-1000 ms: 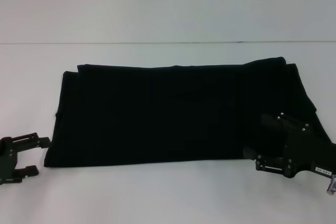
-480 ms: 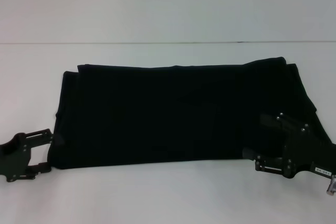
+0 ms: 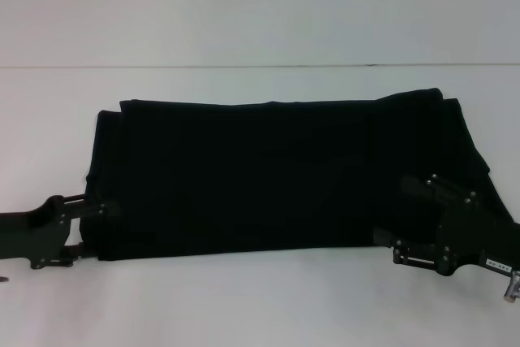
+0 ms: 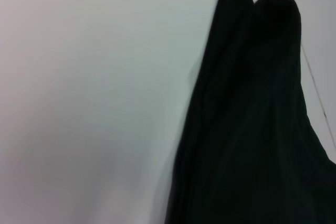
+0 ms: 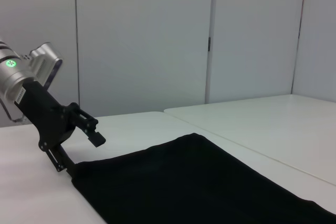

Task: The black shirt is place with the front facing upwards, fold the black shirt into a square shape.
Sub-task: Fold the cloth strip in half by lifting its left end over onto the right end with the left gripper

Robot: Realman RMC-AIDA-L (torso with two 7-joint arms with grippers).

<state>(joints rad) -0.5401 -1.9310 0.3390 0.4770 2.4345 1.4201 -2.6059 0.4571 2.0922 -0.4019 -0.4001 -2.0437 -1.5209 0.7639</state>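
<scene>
White table [image 3: 260, 306] before grey wall panels; the black shirt [image 3: 276, 172] lies mid-table, already folded into a wide band, front print not visible. Left gripper [image 3: 91, 229] has its fingers spread astride the near-left corner; the right gripper [image 3: 406, 217] rests at the near-right end, fingers open. Risk: a bite catching only the top layer would let the lower layers sag and skew the fold.

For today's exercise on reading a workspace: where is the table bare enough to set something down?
The table is bare in front of the shirt, between the left gripper and right gripper. A second bare strip runs behind the shirt, up to the table's far edge. The shirt's near corners are crowded, with one gripper at each.
</scene>
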